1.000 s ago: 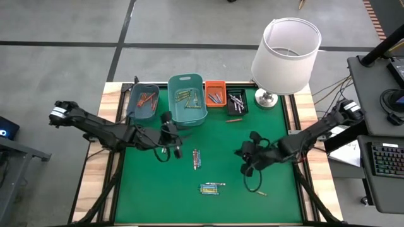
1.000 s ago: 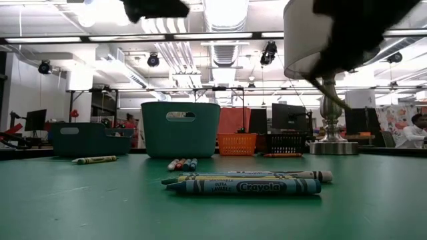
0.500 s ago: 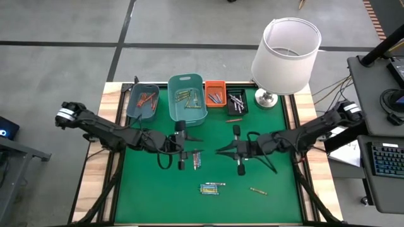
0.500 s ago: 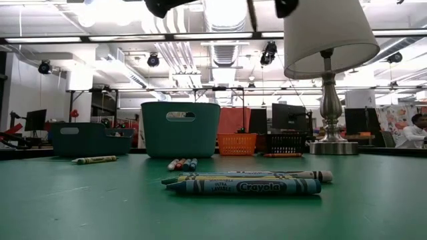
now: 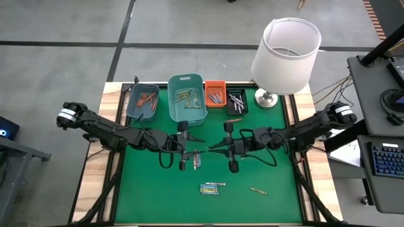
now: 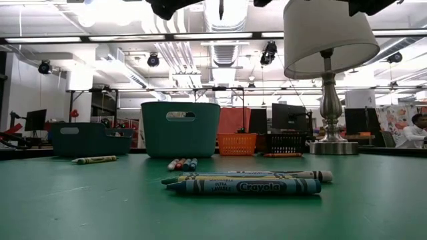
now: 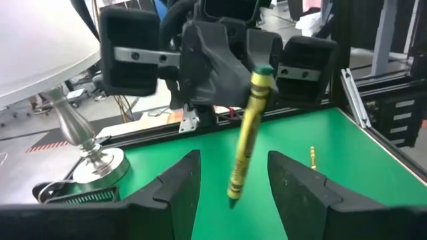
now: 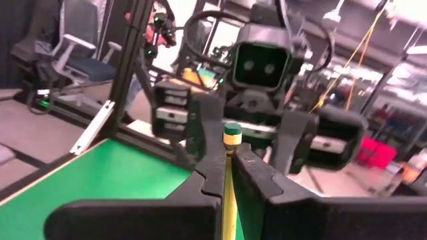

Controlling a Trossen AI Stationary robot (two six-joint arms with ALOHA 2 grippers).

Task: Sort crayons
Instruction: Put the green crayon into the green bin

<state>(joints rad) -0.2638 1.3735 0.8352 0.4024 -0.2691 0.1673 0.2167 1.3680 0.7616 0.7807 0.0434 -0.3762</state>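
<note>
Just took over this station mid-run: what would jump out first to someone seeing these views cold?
The two grippers facing each other above mid-table: the right gripper is shut on a yellow-green crayon, held out between the open fingers of the left gripper, a handover. Next, the big white lamp at the far right corner beside the row of bins. Loose crayons lie on the near part of the green mat.
</note>
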